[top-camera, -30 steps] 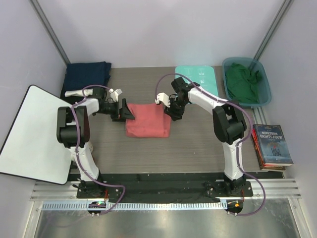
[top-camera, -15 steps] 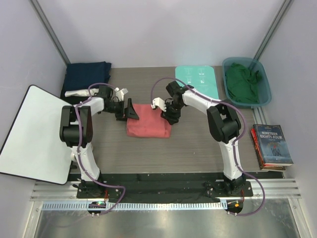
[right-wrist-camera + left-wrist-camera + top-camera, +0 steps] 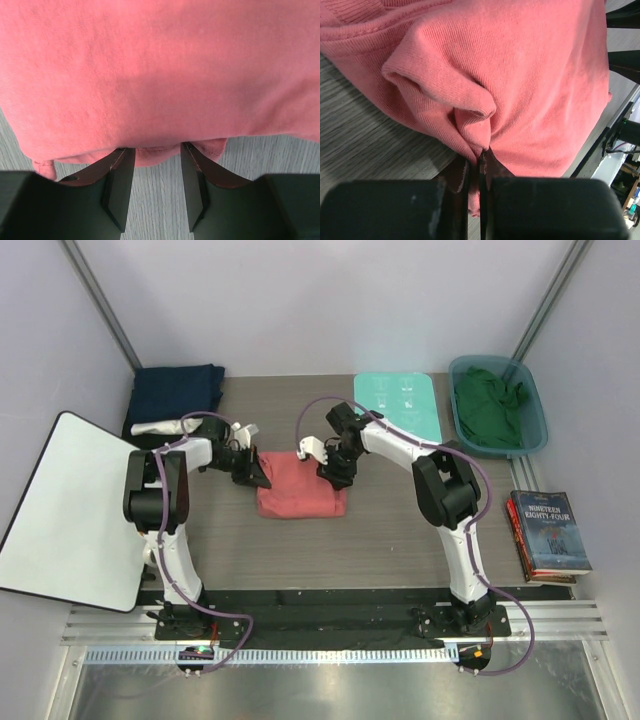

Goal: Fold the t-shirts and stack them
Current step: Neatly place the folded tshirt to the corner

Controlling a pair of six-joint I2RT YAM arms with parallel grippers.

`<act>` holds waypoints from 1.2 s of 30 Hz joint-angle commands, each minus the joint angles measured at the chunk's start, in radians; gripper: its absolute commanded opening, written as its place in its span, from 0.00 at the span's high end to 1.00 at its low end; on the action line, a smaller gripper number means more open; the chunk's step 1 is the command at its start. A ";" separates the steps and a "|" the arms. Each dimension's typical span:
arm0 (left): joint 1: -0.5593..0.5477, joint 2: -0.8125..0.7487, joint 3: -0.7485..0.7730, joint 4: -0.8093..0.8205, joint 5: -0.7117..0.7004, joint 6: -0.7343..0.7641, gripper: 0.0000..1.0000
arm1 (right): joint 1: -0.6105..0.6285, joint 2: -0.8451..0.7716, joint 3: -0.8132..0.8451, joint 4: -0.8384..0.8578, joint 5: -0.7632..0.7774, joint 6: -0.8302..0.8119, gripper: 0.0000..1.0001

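Where left gripper clamps, coral-red t-shirt edge bunched

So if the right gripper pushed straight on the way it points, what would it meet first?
The coral-red folded cloth t-shirt; its near edge lies between the open fingers of the right gripper. Contact looks near, depth unclear.
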 commanded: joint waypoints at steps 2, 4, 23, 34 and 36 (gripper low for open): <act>-0.006 -0.016 -0.031 -0.013 -0.060 0.006 1.00 | -0.001 -0.077 0.025 0.011 0.016 -0.004 0.53; -0.006 -0.032 -0.033 -0.030 -0.069 0.016 1.00 | -0.001 -0.094 0.010 0.011 0.018 -0.006 0.53; -0.008 -0.056 0.452 -0.354 -0.486 0.199 1.00 | -0.001 -0.294 -0.091 0.013 0.071 -0.055 0.53; -0.008 0.118 0.772 -0.398 -0.629 0.311 1.00 | -0.002 -0.348 -0.127 0.013 0.093 -0.067 0.54; -0.006 0.165 0.834 -0.427 -0.661 0.329 1.00 | -0.002 -0.358 -0.137 0.013 0.094 -0.069 0.54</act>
